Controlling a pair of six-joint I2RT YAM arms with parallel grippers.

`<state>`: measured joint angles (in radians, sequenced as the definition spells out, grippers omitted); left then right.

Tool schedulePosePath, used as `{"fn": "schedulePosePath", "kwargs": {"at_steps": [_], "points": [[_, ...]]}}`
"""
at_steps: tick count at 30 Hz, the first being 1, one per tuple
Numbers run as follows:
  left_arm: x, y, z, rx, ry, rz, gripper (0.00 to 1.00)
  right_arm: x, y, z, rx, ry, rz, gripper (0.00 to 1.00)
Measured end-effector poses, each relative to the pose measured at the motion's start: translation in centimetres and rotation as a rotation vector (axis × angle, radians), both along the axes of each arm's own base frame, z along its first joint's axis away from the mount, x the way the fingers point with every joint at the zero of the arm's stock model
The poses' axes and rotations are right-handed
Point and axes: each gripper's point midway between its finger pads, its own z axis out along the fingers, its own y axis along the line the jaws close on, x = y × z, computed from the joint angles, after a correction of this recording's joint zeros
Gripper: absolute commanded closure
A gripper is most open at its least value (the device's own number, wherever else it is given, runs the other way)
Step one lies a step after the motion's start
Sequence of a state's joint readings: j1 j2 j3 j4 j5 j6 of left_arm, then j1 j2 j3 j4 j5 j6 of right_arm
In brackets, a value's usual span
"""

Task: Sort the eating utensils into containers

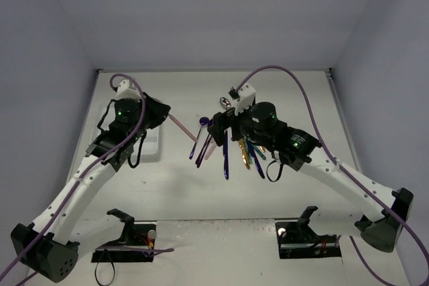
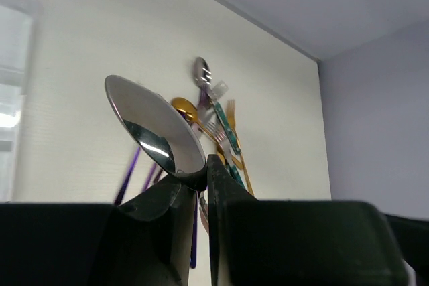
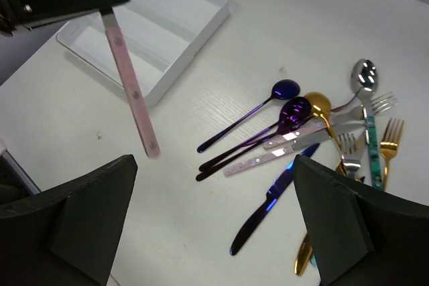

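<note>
White table [image 3: 281,25], pink-handled spoon [image 3: 131,82]

white table [image 3: 191,232] (tray [image 3: 201,41], scattered cutlery [image 3: 295,113])

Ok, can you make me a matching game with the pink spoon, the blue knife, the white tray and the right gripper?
Things:
1 pink spoon
2 blue knife
3 white tray
4 right gripper

States:
A wide open, holding nothing
B clamped in the left gripper
C lying at the pile of utensils
D partly under the left arm

Pairs: 1-B, 2-C, 3-D, 4-A
</note>
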<state>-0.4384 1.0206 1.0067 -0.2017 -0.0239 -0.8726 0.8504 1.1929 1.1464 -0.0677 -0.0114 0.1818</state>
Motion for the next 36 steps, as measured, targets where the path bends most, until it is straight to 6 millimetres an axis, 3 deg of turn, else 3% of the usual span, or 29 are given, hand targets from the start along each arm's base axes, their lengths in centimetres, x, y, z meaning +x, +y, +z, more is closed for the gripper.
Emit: {"fn": "schedulePosePath", "kwargs": {"at_steps": [5,9,16,23,27,30,36], "points": [[1.2,7.0,-1.2,-0.007,0.055,0.21,1.0,-0.1,-4.1,1.5,0.028,-0.057,-0.11,0.0],[1.6,12.1,-2.7,-0.023,0.114,0.371,1.0,0.1,-7.1,1.6,0.025,-0.07,-0.192,0.0],[2.0,18.1,-6.9,-0.088,0.228,0.589,1.0,-0.2,-9.6,0.5,-0.001,-0.052,-0.247,0.0],[3.3,21.8,-14.8,-0.226,0.393,0.757,1.0,-0.8,-11.1,0.6,-0.014,-0.054,-0.268,0.0],[4.5,22.8,-17.9,-0.255,0.457,0.799,1.0,-1.0,-11.7,0.7,-0.017,-0.059,-0.277,0.0],[5.6,23.0,-19.2,-0.253,0.484,0.803,1.0,-1.0,-12.0,0.3,-0.029,-0.055,-0.282,0.0],[8.3,23.7,-19.6,-0.25,0.483,0.803,0.96,-1.2,-12.2,-0.6,-0.054,-0.036,-0.282,0.0]]}}
